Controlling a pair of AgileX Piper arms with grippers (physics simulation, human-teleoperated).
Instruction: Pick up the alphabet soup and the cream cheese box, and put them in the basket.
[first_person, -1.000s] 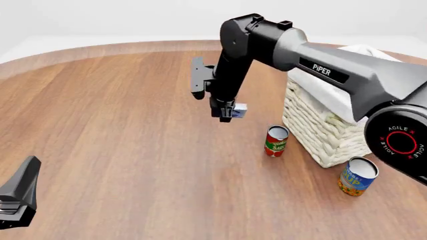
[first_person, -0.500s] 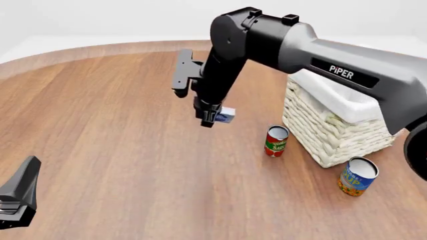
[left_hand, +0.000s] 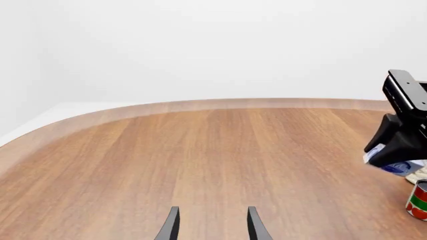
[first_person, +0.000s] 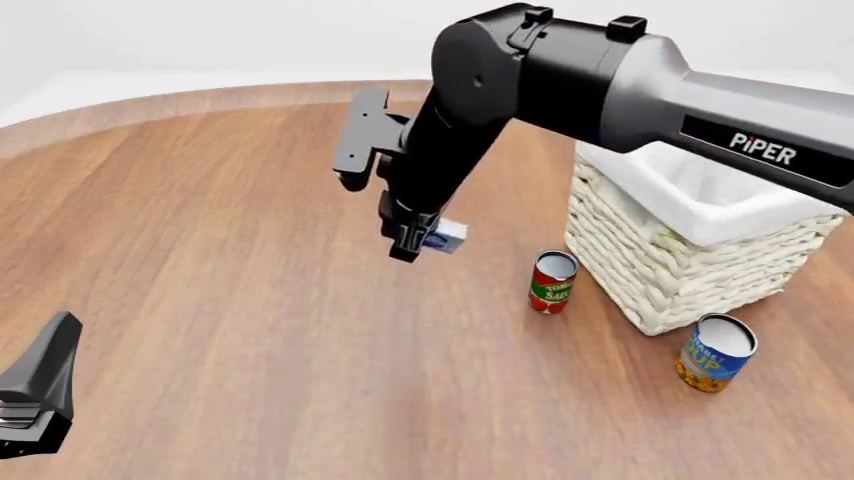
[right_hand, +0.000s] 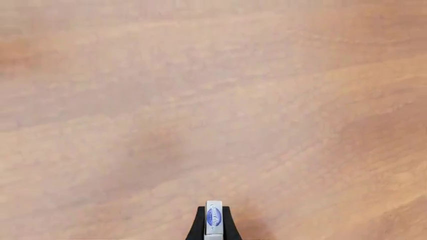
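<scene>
The front view looks forward and down over the whole table (first_person: 200, 250). The left wrist view sits low, facing level across the wood to the far rim. The right wrist view faces straight down, seemingly from well above. Front and left wrist views share the red can (first_person: 553, 282).

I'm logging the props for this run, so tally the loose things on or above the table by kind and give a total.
Cans: 2, the blue soup can and the red can
Boxes: 1, the cream cheese box, gripped in the right hand
Baskets: 1, the wicker basket
Total: 4
</scene>
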